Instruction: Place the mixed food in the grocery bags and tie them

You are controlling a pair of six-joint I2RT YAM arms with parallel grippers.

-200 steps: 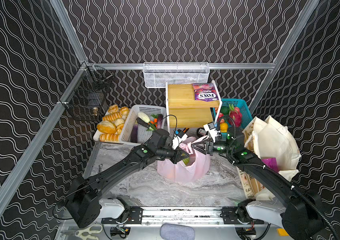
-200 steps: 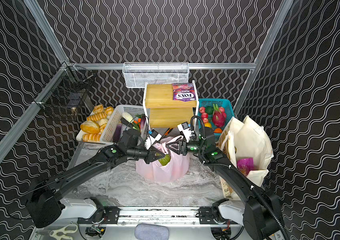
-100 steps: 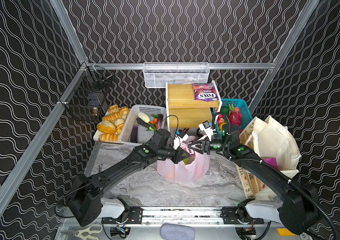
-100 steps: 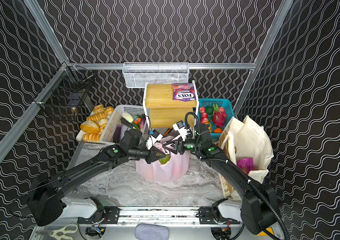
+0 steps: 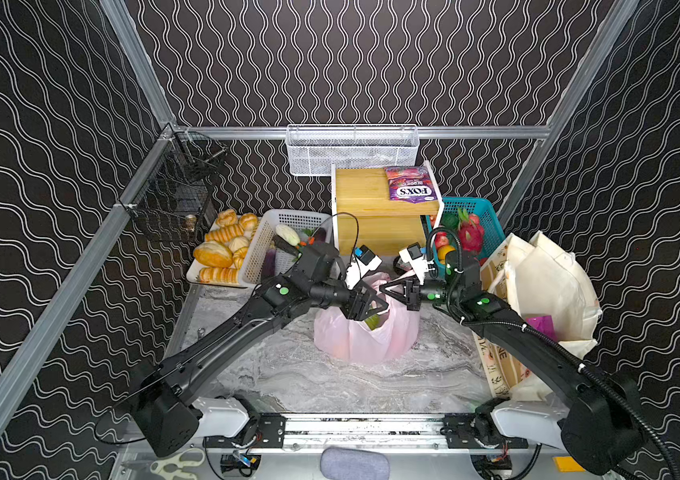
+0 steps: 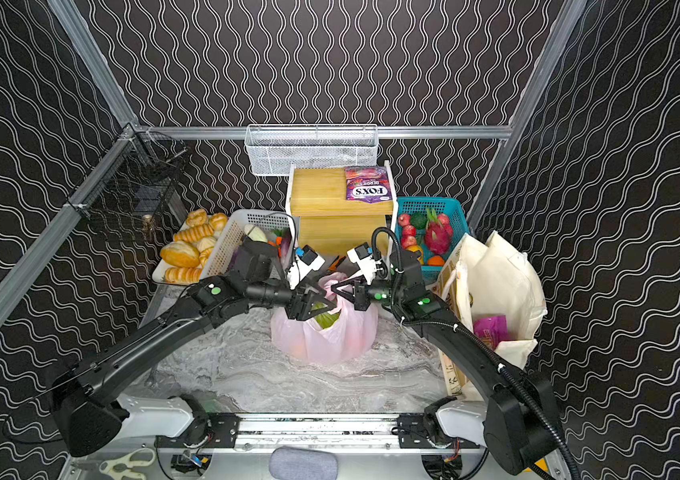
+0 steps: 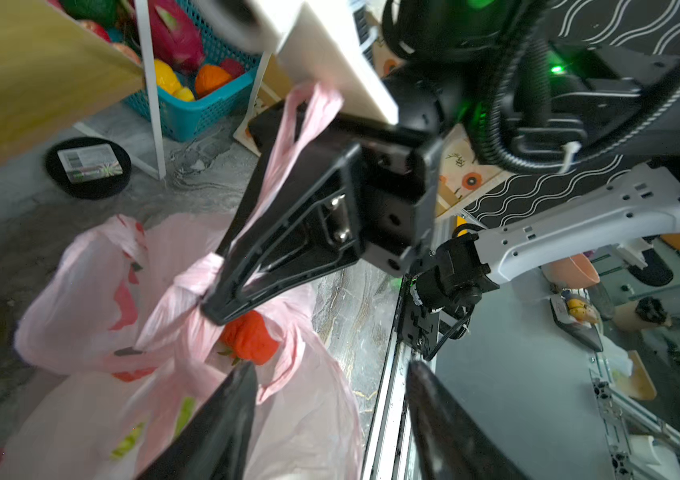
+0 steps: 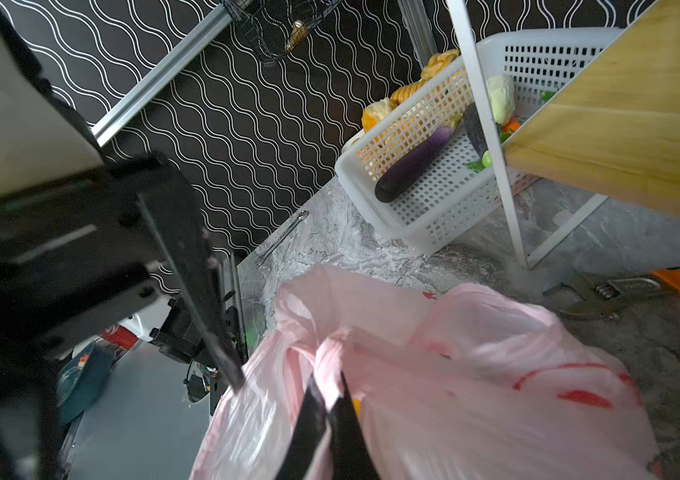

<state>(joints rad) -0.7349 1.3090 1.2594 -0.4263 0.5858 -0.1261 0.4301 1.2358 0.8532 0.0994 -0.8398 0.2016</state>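
Pink plastic bag (image 5: 365,338) stands in the middle of the marble table (image 5: 288,374) in both top views. It is filled, with a red vegetable (image 7: 248,336) and something green (image 5: 371,322) showing at its mouth. On its left side the left gripper (image 7: 330,415) hovers just above the bag, fingers apart and nothing between them. At the centre the two handles are gathered into a twisted knot (image 7: 205,278). From the right, the right gripper (image 8: 327,415) is pinched tight on a handle strand right at that knot, and one handle loop (image 7: 288,137) lies draped up over its body. Further right the canvas tote (image 5: 546,282) stands at the table's edge, top open, a magenta packet (image 5: 540,324) in its mouth. Tying the pink bag looks to be the step in hand, with the knot formed but loose. The next move likely calls for the left gripper to close on the free loop and pull away from the right gripper to cinch it, gently enough to spare the thin film.
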